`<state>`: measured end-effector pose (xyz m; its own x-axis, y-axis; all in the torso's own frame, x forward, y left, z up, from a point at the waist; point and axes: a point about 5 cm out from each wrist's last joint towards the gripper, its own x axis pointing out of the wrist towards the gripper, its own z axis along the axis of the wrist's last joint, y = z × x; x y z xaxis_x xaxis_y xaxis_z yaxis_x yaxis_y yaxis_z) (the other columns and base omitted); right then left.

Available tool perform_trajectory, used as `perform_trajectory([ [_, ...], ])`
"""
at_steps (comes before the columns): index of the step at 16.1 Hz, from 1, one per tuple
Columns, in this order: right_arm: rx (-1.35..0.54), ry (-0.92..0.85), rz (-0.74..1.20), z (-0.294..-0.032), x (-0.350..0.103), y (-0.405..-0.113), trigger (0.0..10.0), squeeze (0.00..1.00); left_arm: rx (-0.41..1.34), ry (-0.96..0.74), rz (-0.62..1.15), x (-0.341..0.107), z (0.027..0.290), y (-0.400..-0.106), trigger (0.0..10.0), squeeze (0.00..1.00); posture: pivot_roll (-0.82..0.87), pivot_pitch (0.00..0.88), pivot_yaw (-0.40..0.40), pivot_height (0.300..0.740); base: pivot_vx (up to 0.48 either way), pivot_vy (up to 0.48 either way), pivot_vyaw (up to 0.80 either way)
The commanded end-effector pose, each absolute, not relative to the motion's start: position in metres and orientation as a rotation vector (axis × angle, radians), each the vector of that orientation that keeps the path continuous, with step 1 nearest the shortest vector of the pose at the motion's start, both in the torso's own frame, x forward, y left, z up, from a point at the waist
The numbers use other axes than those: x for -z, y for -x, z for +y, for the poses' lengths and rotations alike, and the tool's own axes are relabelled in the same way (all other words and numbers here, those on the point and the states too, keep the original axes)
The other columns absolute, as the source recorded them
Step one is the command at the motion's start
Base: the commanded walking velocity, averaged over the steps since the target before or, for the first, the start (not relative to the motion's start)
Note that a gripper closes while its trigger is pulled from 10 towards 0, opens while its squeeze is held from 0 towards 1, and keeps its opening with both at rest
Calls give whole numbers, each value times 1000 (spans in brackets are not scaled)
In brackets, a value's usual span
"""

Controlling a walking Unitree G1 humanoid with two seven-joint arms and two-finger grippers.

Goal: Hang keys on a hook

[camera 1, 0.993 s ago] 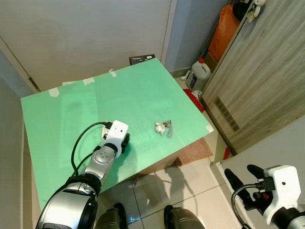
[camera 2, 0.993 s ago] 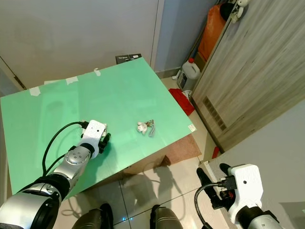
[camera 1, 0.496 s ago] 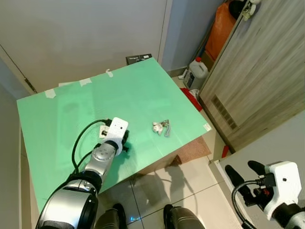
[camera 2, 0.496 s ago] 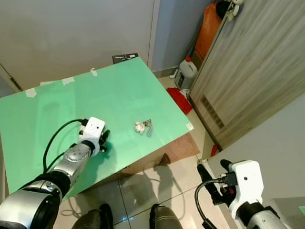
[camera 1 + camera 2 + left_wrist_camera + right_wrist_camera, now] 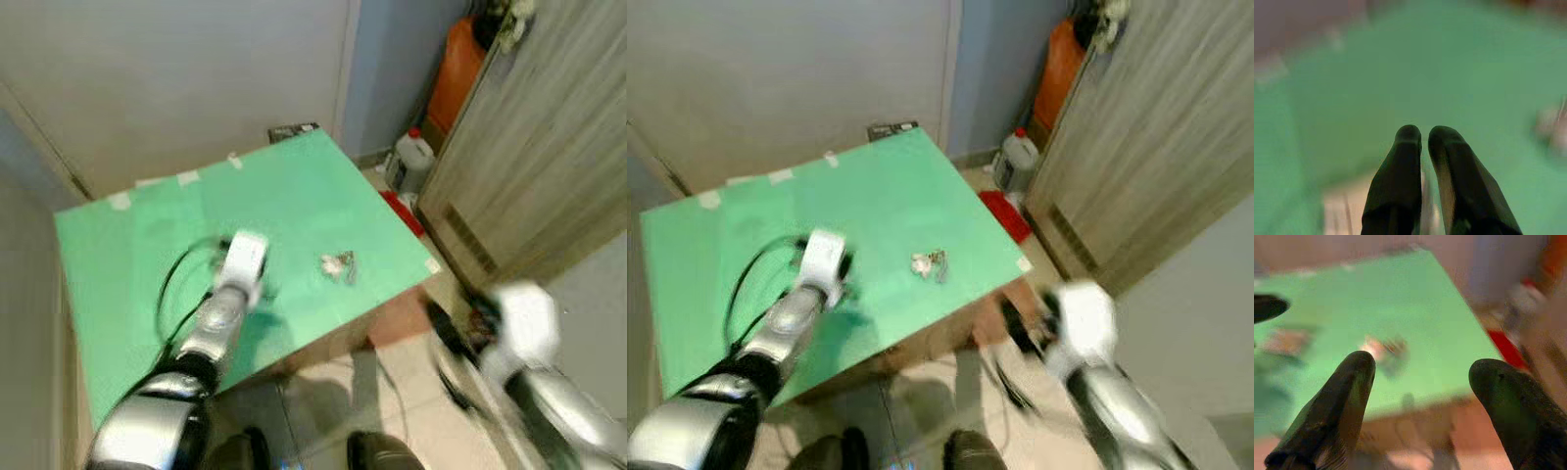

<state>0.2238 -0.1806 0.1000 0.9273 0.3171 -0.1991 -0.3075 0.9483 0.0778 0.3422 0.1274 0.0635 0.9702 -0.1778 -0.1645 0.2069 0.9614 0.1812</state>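
Near the green table's four-o'clock edge, lying loose: keys. Right tool spreading wide, aiming there for pickup; left tool pinching together, rising quickly over the table's middle.

green table top, plain, with pale tape bits at its far edge. whitish-silver keys just beyond the right gripper, whose fingers are black. left gripper black too, white wrist housing, black cable. orange bag, white jug with red cap, red cloth, wood-grain cabinet, grey wall, beige floor tiles.
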Motion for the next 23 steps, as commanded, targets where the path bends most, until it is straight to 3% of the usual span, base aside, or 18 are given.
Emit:
perform_trajectory([
  [1,-340,-51,206,-174,-93,-231,10000,0,169,-189,72,-74,128,-344,10000,0,-112,0,13,740,0,0,0],
  [5,-391,-87,154,-147,-86,-280,10000,0,83,-232,-47,-88,145,-331,10000,0,44,0,-10,740,0,0,0],
  [8,-390,-116,82,-136,-89,-305,10000,0,67,-344,-215,-126,143,-304,10000,0,121,0,-8,740,0,0,0],
  [12,-401,-119,57,-132,-88,-313,10000,0,52,-335,-317,-156,137,-299,10000,0,107,0,-2,740,0,0,0],
  [21,-391,-93,19,-133,-88,-319,10000,0,105,-281,-232,-154,125,-297,10000,0,68,0,8,740,0,0,0],
  [23,-402,-97,14,-130,-86,-318,10000,0,113,-256,-214,-154,123,-298,10000,0,71,0,7,740,420,120,0],
])
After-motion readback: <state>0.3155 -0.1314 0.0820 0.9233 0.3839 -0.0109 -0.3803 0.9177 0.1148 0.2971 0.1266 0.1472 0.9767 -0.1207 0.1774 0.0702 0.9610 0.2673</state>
